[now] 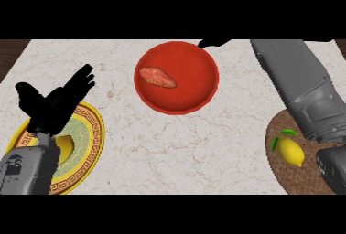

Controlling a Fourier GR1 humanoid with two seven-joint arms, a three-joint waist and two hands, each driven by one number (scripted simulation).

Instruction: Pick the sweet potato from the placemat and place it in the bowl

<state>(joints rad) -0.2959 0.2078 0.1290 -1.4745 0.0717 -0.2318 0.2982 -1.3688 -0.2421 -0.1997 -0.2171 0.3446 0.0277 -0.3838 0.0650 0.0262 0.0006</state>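
The sweet potato (157,77), pinkish orange, lies inside the red bowl (196,98), left of the bowl's middle. At the far right is the brown round placemat (283,173), partly under my right forearm. That forearm runs up the right side, and only a black tip of my right hand (215,42) shows, at the bowl's far rim by the view's upper edge. My left hand (54,103) rests open at the left, fingers up, over the edge of a plate and apart from the bowl.
A lemon (291,151) with green leaves lies on the placemat beside my right forearm. A yellow plate (88,151) with a patterned rim sits at the left, holding a yellowish thing partly hidden by my left forearm. The counter is pale marble.
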